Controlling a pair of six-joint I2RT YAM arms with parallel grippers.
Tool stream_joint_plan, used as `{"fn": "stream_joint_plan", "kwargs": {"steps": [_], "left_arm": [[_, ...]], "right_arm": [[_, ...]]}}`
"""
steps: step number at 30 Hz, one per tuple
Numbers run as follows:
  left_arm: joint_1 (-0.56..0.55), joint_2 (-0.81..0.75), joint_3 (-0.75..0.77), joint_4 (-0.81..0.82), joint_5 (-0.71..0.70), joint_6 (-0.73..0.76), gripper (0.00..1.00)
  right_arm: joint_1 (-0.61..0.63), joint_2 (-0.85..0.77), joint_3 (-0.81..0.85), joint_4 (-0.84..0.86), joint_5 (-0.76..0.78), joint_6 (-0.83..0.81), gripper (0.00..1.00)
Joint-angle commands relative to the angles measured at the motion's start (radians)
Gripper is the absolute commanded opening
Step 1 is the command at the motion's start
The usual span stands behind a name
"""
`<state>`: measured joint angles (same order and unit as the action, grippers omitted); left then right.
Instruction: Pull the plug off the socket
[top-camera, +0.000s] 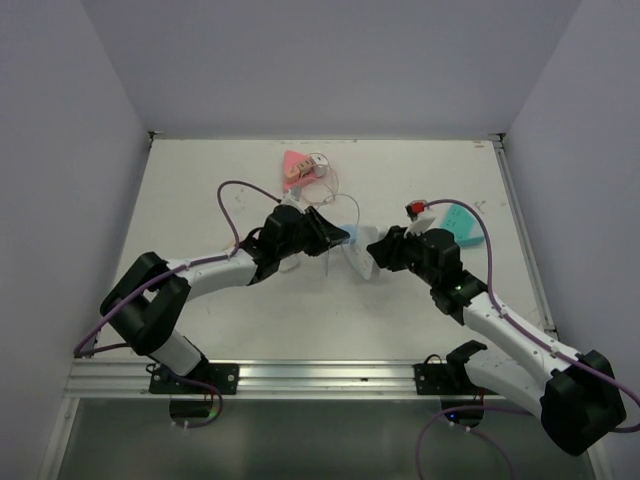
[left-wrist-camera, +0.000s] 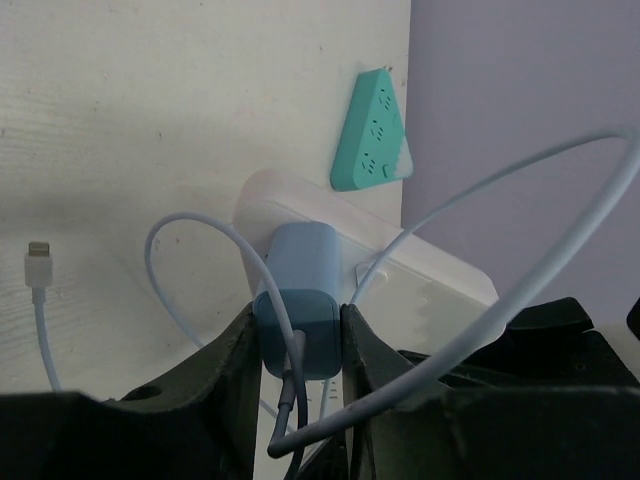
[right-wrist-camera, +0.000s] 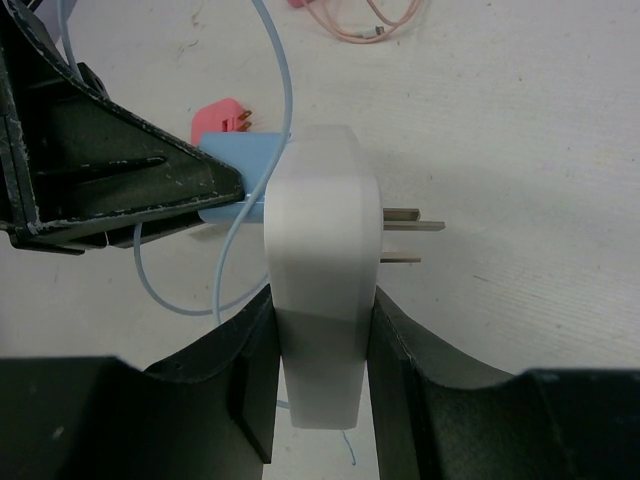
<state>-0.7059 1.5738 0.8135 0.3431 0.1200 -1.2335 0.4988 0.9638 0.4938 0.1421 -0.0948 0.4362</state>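
Grips set: left hand (left-wrist-camera: 298, 335) pinches the blue plug (left-wrist-camera: 297, 270) between its fingers, right hand (right-wrist-camera: 322, 320) clamps the white socket (right-wrist-camera: 322, 230). The plug looks seated in the socket, just ahead of the left hand. Pulling apart not yet done.

Lighting: bright, even and diffuse from overhead across all 3 views; pale table (top-camera: 200, 190) without glare, shadows faint and soft-edged. Left wrist view: plug (left-wrist-camera: 298, 290) sharp, near white cable (left-wrist-camera: 520, 275) slightly soft, left gripper (left-wrist-camera: 298, 335) underexposed to near-black. Right wrist view: socket (right-wrist-camera: 320, 250) bright, surface detail washed out; prongs (right-wrist-camera: 410, 225) crisp.
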Motion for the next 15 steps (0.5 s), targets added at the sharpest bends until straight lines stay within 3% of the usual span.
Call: {"fn": "stream_joint_plan", "kwargs": {"steps": [1,2,9,15], "left_arm": [[-0.003,-0.037,-0.010,0.062,0.001,-0.036,0.06],[-0.003,-0.043,-0.019,0.071,0.001,-0.044,0.00],[-0.003,-0.141,-0.100,0.134,0.026,-0.118,0.00],[0.000,-0.239,-0.138,0.123,-0.008,-0.144,0.00]], "right_arm": [[0.004,-0.034,0.034,0.047,0.114,0.006,0.00],[0.004,-0.045,0.028,0.039,0.191,0.006,0.00],[0.004,-0.056,0.009,-0.087,0.528,0.053,0.00],[0.004,-0.054,0.018,-0.139,0.639,0.065,0.00]]}}
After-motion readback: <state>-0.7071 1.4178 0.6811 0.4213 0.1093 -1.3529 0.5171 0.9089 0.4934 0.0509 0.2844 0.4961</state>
